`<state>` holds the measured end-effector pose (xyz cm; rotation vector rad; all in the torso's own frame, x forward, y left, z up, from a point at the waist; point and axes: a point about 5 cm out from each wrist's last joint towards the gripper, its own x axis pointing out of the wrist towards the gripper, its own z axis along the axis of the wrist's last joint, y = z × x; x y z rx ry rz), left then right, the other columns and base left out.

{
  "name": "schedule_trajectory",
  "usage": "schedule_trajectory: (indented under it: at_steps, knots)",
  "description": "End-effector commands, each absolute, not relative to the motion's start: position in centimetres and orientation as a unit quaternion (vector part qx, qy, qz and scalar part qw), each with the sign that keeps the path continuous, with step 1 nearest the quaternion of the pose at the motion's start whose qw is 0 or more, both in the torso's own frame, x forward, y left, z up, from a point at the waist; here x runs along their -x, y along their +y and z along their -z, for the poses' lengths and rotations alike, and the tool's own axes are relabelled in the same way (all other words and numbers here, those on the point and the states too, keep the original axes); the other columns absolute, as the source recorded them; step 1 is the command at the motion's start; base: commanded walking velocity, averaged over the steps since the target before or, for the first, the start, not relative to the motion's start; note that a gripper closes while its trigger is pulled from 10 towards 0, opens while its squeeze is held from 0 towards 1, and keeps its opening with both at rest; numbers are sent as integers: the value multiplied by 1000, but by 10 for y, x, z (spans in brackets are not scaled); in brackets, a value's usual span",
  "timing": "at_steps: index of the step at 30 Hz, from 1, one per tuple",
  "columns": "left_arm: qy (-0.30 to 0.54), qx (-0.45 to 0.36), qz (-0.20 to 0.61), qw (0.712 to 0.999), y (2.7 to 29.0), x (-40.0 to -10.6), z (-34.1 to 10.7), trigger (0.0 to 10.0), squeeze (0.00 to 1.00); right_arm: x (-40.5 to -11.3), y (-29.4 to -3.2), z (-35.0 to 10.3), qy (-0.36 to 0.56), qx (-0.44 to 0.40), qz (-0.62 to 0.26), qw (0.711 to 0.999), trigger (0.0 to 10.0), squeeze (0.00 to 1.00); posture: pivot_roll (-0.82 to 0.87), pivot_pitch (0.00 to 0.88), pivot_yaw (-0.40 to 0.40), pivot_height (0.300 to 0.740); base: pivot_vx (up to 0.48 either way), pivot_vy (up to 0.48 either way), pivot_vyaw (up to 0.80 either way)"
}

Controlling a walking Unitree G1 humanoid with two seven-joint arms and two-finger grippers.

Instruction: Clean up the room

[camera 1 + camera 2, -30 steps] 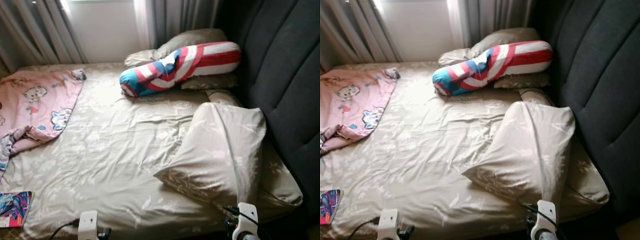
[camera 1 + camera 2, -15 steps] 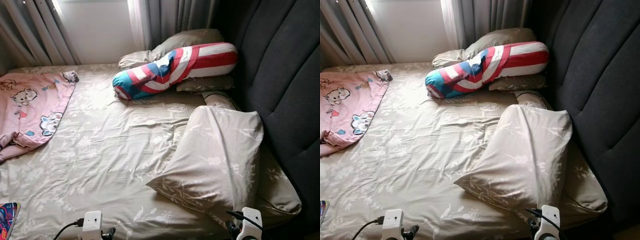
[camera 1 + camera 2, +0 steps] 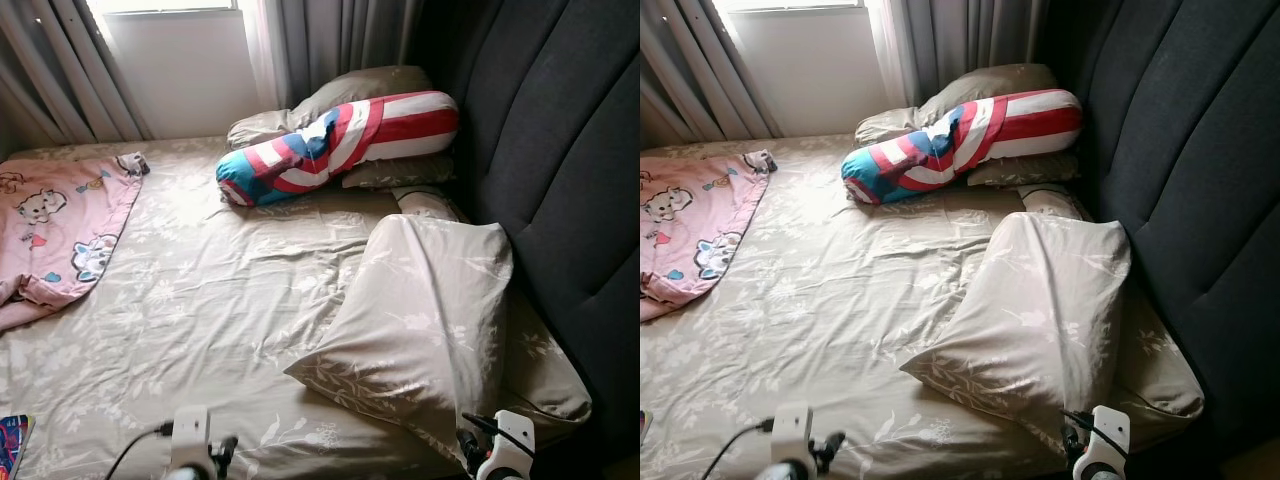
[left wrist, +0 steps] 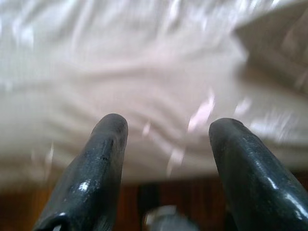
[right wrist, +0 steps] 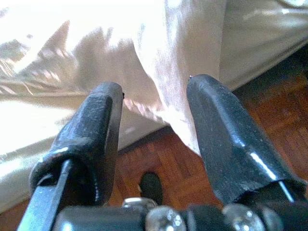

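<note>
We are noting nothing shifting on the bed (image 3: 200, 320) since the earlier frame. A beige pillow (image 3: 430, 320) is leaning by the headboard (image 3: 570, 150), a striped bolster (image 3: 340, 140) behind. Left gripper (image 4: 166, 139) and right gripper (image 5: 154, 101) are hovering spread, empty, at the mattress edge.

The left gripper (image 4: 166, 132) has its two black fingers (image 4: 98, 163) spread apart, empty, pointing at the blurred beige sheet (image 4: 144, 72); dark wood floor (image 4: 144, 202) lies below.
</note>
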<state>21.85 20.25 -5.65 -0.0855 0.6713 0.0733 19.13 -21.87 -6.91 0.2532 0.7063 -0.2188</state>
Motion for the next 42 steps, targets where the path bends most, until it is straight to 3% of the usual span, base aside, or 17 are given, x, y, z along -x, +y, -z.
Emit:
schedule_trajectory:
  at_steps: [1,3,6,8,15,24,36,42]
  knots:
    - [288,48,-37,956,203,-235,44,10000,0,-193,-218,67,326,-126,102,931,10000,0,8,0,-7,740,0,0,0]
    - [241,55,-32,968,203,-253,28,10000,0,-195,-218,64,309,-123,98,938,10000,0,-1,0,-2,740,0,0,0]
    - [198,67,-29,977,202,-265,15,10000,0,-251,-210,25,202,-115,72,970,10000,0,-15,0,1,740,0,0,0]
    - [162,63,-13,985,200,-272,5,10000,0,-273,-206,4,144,-112,57,982,10000,0,-17,0,4,740,0,0,0]
    - [110,55,25,992,193,-273,-5,10000,0,-273,-205,-4,100,-102,33,989,10000,0,-21,0,4,740,0,0,0]
    - [68,65,26,995,203,-270,-15,10000,0,-263,-213,-8,60,-93,38,993,10000,0,-17,0,-6,740,0,0,0]
    - [60,54,54,995,195,-279,-23,10000,0,-261,-206,-2,81,-92,59,991,10000,0,-7,0,-12,735,0,0,0]
    - [61,64,58,994,190,-283,-24,10000,0,-261,-209,-1,90,-93,68,989,10000,0,-6,0,-18,710,0,0,0]
